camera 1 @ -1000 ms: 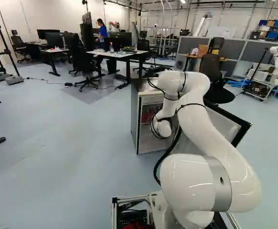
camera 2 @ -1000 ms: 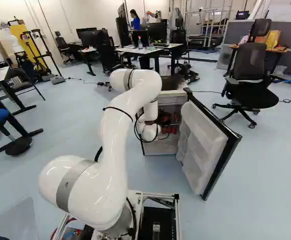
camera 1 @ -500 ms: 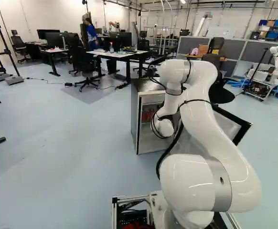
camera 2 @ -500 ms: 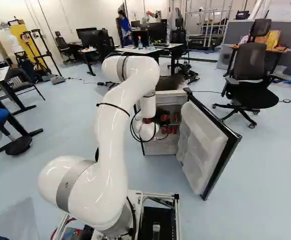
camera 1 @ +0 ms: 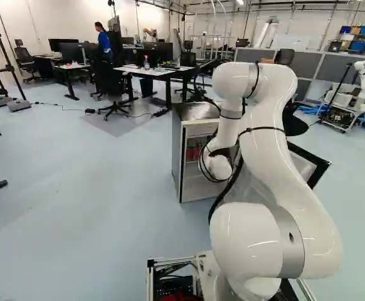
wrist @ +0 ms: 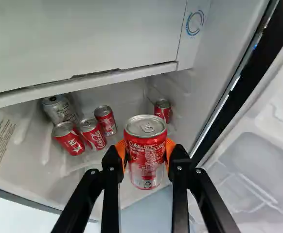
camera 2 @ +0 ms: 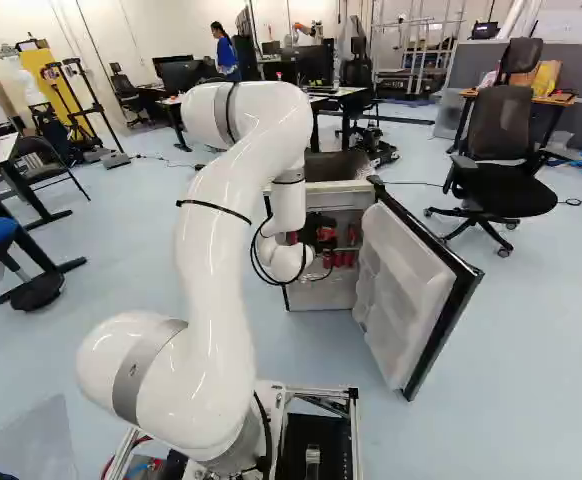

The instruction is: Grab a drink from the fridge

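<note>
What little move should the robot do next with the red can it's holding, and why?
I'd probably ease the gripper slowly back from the fridge. Its orange pads press the red can from both sides, so it looks held, and the other cans sit behind it. The open door is beside it, so going straight seems safest.

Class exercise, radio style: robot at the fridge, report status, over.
Gripper shut on red can. Other cans beyond it in fridge. Door open alongside; way out looks unblocked.

The white arm (camera 1: 271, 157) bends down at the open fridge (camera 1: 177, 150).
</note>
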